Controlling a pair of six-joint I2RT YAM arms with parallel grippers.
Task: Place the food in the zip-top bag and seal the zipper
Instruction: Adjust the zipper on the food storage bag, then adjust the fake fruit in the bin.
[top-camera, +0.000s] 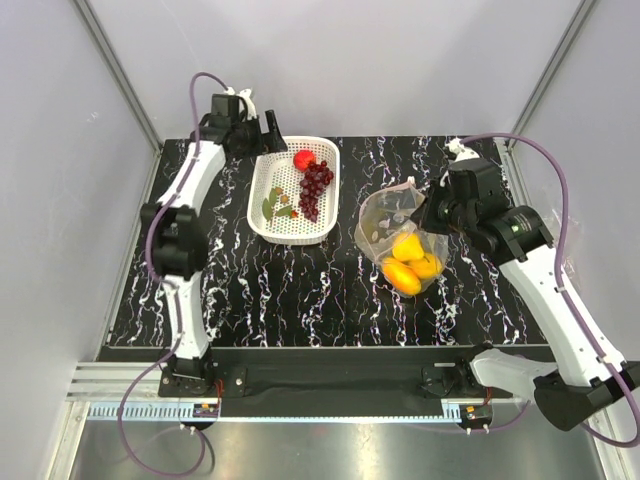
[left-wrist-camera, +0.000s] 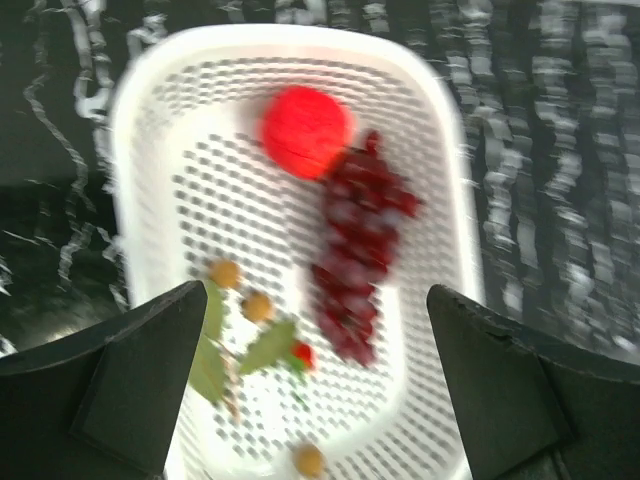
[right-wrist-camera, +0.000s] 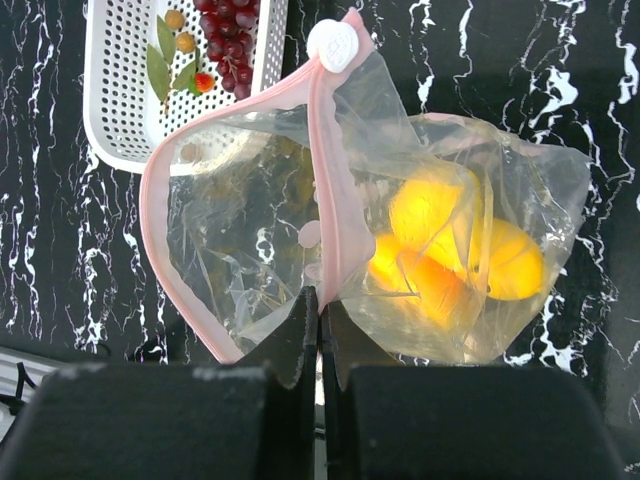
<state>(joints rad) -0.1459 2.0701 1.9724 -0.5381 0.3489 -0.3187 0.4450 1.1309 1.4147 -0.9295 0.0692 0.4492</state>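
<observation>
Pieces of yellow and orange food (right-wrist-camera: 450, 240) are already enclosed in the zip-top bag (right-wrist-camera: 250, 230), which is set on the table (top-camera: 250, 290) near the right side of the basket (top-camera: 256, 200). The red apple (left-wrist-camera: 305, 130), the grape bunch (left-wrist-camera: 355, 260) and the green piece (left-wrist-camera: 265, 345) are left in the basket. The zipper (right-wrist-camera: 327, 170) is not pressed together, and the mouth is held agape. The right end effector (right-wrist-camera: 318, 300) is closed tight on the zipper, while the left end effector (left-wrist-camera: 315, 292) is spread wide above the basket with nothing gripped. Loading is judged to be about half done, and sealing is not yet begun. No brand, label or writing can be read; only a plain white disc (right-wrist-camera: 333, 42) is seen on the zipper.
</observation>
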